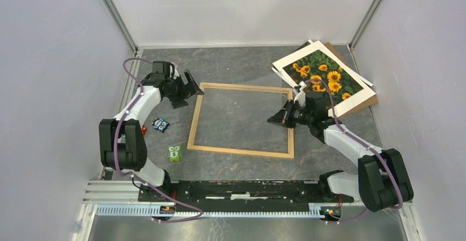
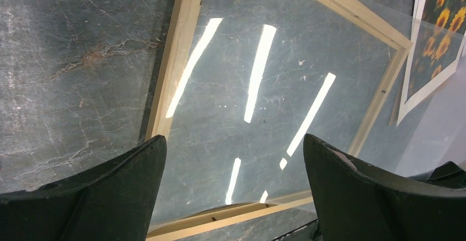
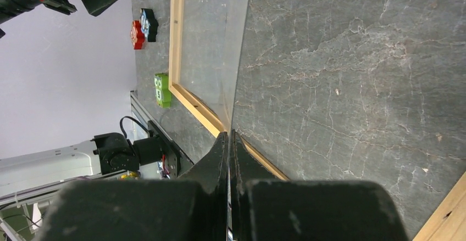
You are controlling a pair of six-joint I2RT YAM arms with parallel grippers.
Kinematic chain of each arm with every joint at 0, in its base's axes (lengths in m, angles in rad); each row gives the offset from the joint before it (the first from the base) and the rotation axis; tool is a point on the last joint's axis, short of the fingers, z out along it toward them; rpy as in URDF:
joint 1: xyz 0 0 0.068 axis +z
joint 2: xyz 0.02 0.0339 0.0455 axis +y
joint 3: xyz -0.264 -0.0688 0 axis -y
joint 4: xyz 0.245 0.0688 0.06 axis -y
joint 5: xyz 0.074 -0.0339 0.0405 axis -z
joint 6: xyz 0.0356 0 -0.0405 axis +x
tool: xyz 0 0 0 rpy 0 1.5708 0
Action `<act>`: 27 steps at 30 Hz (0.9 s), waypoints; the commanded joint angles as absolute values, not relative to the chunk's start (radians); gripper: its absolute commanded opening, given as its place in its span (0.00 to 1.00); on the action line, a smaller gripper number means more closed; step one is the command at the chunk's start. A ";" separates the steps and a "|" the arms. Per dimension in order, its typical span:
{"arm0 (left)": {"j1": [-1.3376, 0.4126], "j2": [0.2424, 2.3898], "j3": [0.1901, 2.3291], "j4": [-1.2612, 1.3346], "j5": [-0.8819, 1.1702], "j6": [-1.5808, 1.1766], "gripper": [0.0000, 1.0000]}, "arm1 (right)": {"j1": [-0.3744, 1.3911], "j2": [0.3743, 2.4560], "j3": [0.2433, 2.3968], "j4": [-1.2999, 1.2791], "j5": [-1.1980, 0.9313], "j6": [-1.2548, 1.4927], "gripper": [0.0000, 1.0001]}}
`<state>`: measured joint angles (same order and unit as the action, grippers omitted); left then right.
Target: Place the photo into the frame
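The frame (image 1: pixel 242 151) of thin light wood lies flat in the middle of the table; it also shows in the left wrist view (image 2: pixel 175 65) and the right wrist view (image 3: pixel 177 38). The photo (image 1: pixel 324 76) of sunflowers lies face up at the back right, partly in sight in the left wrist view (image 2: pixel 437 38). A clear pane (image 2: pixel 258 87) with light reflections lies over the frame, its edge (image 3: pixel 242 60) running up from my right gripper (image 3: pixel 229 134). That gripper (image 1: pixel 273 120) is shut on the pane at the frame's right strip. My left gripper (image 1: pixel 189 91) hangs open over the frame's far left corner (image 2: pixel 233 142), holding nothing.
A brown backing board (image 1: pixel 367 101) lies under the photo. Left of the frame sit a blue toy block (image 1: pixel 160 124), a small red one (image 1: pixel 144 130) and a green block marked 5 (image 1: pixel 175 153). White walls close in both sides and the back.
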<state>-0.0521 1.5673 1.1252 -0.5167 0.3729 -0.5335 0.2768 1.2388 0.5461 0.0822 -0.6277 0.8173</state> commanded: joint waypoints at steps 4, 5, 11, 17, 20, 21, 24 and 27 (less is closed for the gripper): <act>-0.052 1.577 1.149 -0.492 0.382 -0.534 1.00 | 0.258 1.226 0.527 0.189 -0.685 0.836 0.00; -0.053 1.576 1.149 -0.492 0.379 -0.534 1.00 | 0.256 1.225 0.527 0.191 -0.690 0.839 0.00; -0.053 1.584 1.144 -0.495 0.374 -0.531 1.00 | 0.252 1.234 0.549 0.159 -0.728 0.823 0.00; -0.053 1.584 1.140 -0.495 0.376 -0.528 1.00 | 0.231 1.238 0.572 0.089 -0.752 0.770 0.00; -0.053 1.582 1.137 -0.494 0.375 -0.529 1.00 | 0.220 1.243 0.583 0.066 -0.753 0.753 0.00; -0.052 1.580 1.136 -0.493 0.377 -0.529 1.00 | 0.217 1.243 0.583 0.064 -0.753 0.753 0.00; -0.053 1.583 1.128 -0.485 0.382 -0.531 1.00 | 0.213 1.229 0.582 0.057 -0.737 0.748 0.00; -0.052 1.586 1.126 -0.481 0.388 -0.532 1.00 | 0.210 1.219 0.576 0.055 -0.729 0.747 0.00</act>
<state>-0.0521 1.5780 1.1244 -0.5163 0.3717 -0.5331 0.2150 1.2392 0.5373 0.0540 -0.7246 0.7761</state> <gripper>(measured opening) 0.996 0.006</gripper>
